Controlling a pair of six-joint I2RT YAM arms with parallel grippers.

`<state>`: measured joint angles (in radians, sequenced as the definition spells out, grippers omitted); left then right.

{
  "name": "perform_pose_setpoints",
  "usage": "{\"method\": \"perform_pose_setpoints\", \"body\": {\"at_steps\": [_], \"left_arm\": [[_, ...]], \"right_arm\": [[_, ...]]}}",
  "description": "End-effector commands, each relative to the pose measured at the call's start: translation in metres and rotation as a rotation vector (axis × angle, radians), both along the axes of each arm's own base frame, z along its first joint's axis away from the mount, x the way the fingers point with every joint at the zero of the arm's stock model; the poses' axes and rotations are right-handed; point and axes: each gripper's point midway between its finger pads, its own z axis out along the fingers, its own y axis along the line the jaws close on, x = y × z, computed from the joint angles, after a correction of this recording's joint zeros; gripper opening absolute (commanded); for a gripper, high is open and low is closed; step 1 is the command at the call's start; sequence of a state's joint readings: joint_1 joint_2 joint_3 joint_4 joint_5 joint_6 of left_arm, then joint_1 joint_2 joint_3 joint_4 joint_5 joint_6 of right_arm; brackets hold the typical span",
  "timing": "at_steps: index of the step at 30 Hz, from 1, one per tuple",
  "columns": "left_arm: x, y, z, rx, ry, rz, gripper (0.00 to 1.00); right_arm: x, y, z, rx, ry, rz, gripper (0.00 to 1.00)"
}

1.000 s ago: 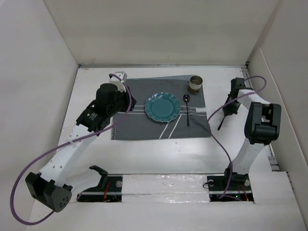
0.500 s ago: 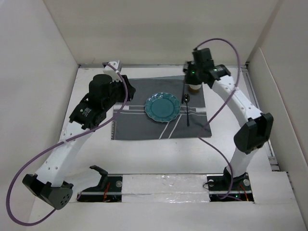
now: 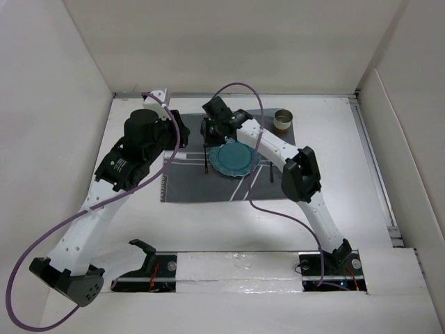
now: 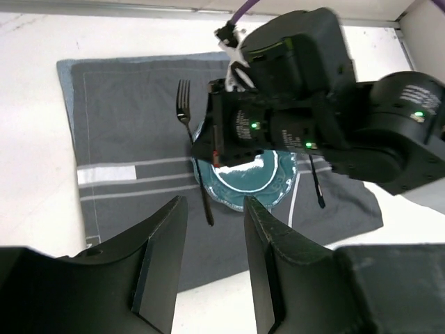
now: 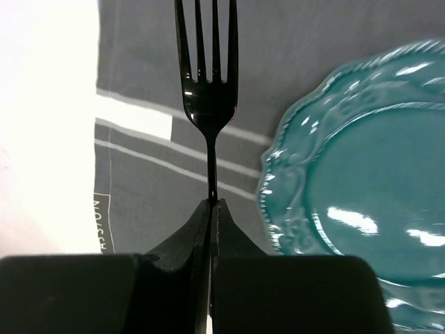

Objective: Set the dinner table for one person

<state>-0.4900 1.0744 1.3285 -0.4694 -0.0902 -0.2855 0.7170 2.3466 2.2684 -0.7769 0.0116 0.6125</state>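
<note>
My right gripper (image 5: 211, 203) is shut on the handle of a black fork (image 5: 208, 104). It holds the fork over the dark grey striped placemat (image 3: 188, 182), just left of the teal plate (image 3: 235, 158). The tines point toward the far wall. The fork (image 4: 186, 115) and the plate (image 4: 261, 177) also show in the left wrist view. I cannot tell whether the fork touches the cloth. A black spoon (image 3: 271, 174) lies right of the plate. My left gripper (image 4: 214, 209) is open and empty, raised above the mat's left side. The white dinner table (image 3: 243, 223) carries it all.
A brass-coloured cup (image 3: 283, 120) stands at the mat's far right corner. The right arm (image 3: 268, 142) stretches across the plate and hides part of the spoon. White walls close in the table at the back and both sides.
My right arm has swung from the table's right side, past the cup, to the left of the plate with the fork. My left arm has drawn back a little to the left.
</note>
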Motion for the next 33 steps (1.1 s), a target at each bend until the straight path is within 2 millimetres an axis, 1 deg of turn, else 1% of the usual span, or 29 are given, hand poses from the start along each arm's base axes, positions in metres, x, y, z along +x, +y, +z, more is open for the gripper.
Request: {"method": "perform_pose_setpoints", "body": {"at_steps": [1, 2, 3, 4, 7, 8, 10, 11, 12, 13, 14, 15, 19, 24, 25, 27, 28, 29, 31, 32, 33], "left_arm": [[-0.013, 0.008, -0.003, 0.005, -0.001, 0.004, 0.35], [-0.015, 0.008, -0.009, 0.007, 0.011, 0.003, 0.35], [-0.016, 0.008, -0.012, 0.007, 0.019, 0.001, 0.35], [-0.018, 0.008, -0.012, 0.004, 0.019, -0.002, 0.35], [-0.021, 0.007, -0.018, 0.001, 0.030, -0.010, 0.35], [-0.022, 0.007, -0.021, 0.003, 0.038, -0.011, 0.35], [-0.023, 0.006, -0.022, -0.003, 0.041, -0.018, 0.35], [-0.024, 0.006, -0.024, -0.002, 0.045, -0.021, 0.35], [-0.025, 0.006, -0.025, -0.003, 0.046, -0.025, 0.35], [-0.025, 0.006, -0.024, -0.005, 0.043, -0.025, 0.35], [-0.026, 0.006, -0.026, -0.003, 0.047, -0.025, 0.35], [-0.027, 0.007, -0.025, -0.004, 0.043, -0.022, 0.35], [-0.027, 0.008, -0.028, -0.001, 0.045, -0.020, 0.35], [-0.026, 0.007, -0.026, -0.009, 0.038, -0.020, 0.35], [-0.026, 0.007, -0.024, -0.010, 0.034, -0.019, 0.35], [-0.026, 0.007, -0.023, -0.014, 0.032, -0.016, 0.35], [-0.025, 0.007, -0.021, -0.015, 0.026, -0.015, 0.35], [-0.025, 0.008, -0.020, -0.014, 0.025, -0.012, 0.35], [-0.023, 0.009, -0.018, -0.008, 0.019, -0.004, 0.35], [-0.022, 0.010, -0.015, -0.007, 0.013, 0.001, 0.35], [-0.019, 0.010, -0.014, 0.002, 0.013, 0.005, 0.35]], "right_arm": [[0.005, 0.027, 0.027, 0.120, -0.037, -0.047, 0.00], [0.007, 0.030, 0.022, 0.126, -0.034, -0.051, 0.00], [0.004, 0.035, 0.016, 0.131, -0.019, -0.056, 0.00], [-0.001, 0.042, 0.005, 0.120, -0.004, -0.051, 0.00], [-0.002, 0.050, -0.008, 0.124, 0.012, -0.067, 0.00], [-0.005, 0.056, -0.014, 0.125, 0.015, -0.065, 0.00], [-0.003, 0.059, -0.022, 0.134, 0.028, -0.086, 0.00], [-0.002, 0.060, -0.033, 0.126, 0.041, -0.092, 0.00], [-0.001, 0.062, -0.035, 0.130, 0.048, -0.096, 0.00], [-0.005, 0.066, -0.039, 0.125, 0.054, -0.092, 0.00], [-0.004, 0.066, -0.042, 0.122, 0.057, -0.098, 0.00], [-0.004, 0.067, -0.050, 0.113, 0.065, -0.099, 0.00], [-0.007, 0.068, -0.065, 0.100, 0.093, -0.091, 0.00], [-0.009, 0.066, -0.078, 0.074, 0.103, -0.076, 0.00], [-0.010, 0.067, -0.078, 0.077, 0.107, -0.070, 0.02], [-0.009, 0.067, -0.075, 0.080, 0.102, -0.065, 0.14], [-0.013, 0.071, -0.068, 0.103, 0.113, -0.042, 0.19], [-0.013, 0.074, -0.061, 0.119, 0.106, -0.034, 0.30], [-0.013, 0.078, -0.041, 0.155, 0.084, -0.012, 0.39], [-0.012, 0.081, -0.015, 0.193, 0.051, 0.001, 0.47], [-0.013, 0.083, 0.001, 0.217, 0.033, 0.018, 0.50]]}}
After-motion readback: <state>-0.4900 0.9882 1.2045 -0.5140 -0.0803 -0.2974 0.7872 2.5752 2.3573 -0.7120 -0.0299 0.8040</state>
